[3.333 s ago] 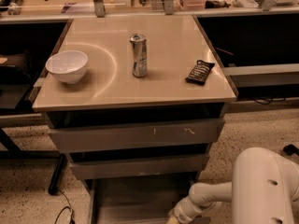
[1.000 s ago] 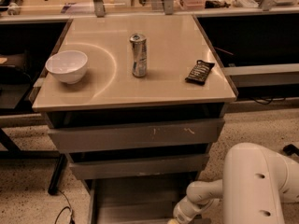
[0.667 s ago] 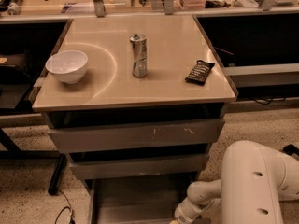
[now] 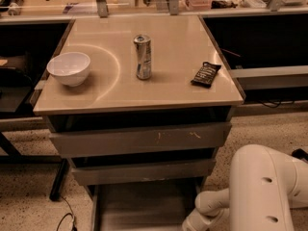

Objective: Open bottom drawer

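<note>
The bottom drawer (image 4: 142,203) stands pulled out below the other two grey fronts. Its flat grey inner floor shows, and its slim front panel is cut off by the lower edge of the camera view. Above it are the mid-sized drawer front (image 4: 144,171) and the tallest front with pale scratch marks (image 4: 139,139), both pushed in. My gripper (image 4: 189,226) is at the bottom edge of the view, at the right front corner of the open drawer, with its tip out of frame. My white arm (image 4: 262,191) fills the lower right corner.
On the beige cabinet top (image 4: 178,47) stand a white bowl (image 4: 69,68) at the left, a silver can (image 4: 142,57) in the middle and a dark snack packet (image 4: 206,74) at the right. A dark table leg (image 4: 57,182) and a cable (image 4: 65,218) lie at the lower left.
My white arm has shifted slightly to the left since the oldest frame. The gripper stays at the drawer's right front corner, and the drawer stands pulled out as before.
</note>
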Motion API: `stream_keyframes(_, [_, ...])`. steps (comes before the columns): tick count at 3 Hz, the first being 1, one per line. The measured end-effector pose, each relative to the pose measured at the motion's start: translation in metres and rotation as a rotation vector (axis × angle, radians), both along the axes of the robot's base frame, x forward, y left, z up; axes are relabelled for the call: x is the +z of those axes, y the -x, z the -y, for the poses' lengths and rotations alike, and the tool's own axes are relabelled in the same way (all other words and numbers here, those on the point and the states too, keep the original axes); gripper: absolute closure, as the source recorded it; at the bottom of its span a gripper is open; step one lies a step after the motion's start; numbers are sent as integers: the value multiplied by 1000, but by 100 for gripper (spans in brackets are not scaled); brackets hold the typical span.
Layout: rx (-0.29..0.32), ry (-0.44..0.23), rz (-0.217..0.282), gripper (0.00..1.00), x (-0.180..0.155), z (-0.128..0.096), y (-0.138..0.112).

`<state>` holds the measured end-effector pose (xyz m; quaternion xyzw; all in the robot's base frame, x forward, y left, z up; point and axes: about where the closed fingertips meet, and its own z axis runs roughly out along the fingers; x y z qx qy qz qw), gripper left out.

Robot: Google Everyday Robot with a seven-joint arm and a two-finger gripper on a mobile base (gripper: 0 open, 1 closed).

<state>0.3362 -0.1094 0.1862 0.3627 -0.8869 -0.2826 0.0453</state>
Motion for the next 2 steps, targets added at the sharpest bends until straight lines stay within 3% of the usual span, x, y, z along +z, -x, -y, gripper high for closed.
stream_keyframes(1, [-42,8,-29,0,7,6,21])
stream_keyframes(2, [-129,35,-36,0,15,13,41])
